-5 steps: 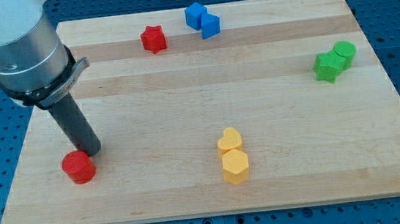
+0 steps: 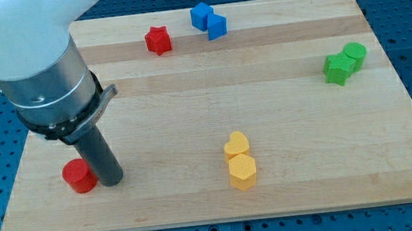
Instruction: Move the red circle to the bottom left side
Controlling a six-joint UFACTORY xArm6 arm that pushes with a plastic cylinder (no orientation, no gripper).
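Observation:
The red circle (image 2: 79, 176) lies on the wooden board (image 2: 213, 115) near its bottom left corner. My tip (image 2: 112, 179) rests on the board just to the right of the red circle, touching or almost touching its right side. The rod rises up and to the left into the arm's grey body, which hides part of the board's left side.
A red star (image 2: 157, 40) lies at the top, left of centre. Two blue blocks (image 2: 207, 20) sit together at the top centre. Two green blocks (image 2: 344, 63) sit at the right. A yellow heart (image 2: 235, 144) and a yellow hexagon (image 2: 242, 171) sit together at bottom centre.
My tip moved toward the board's bottom edge and to the right, from behind the red circle to its right side. The red circle shifted slightly left and down.

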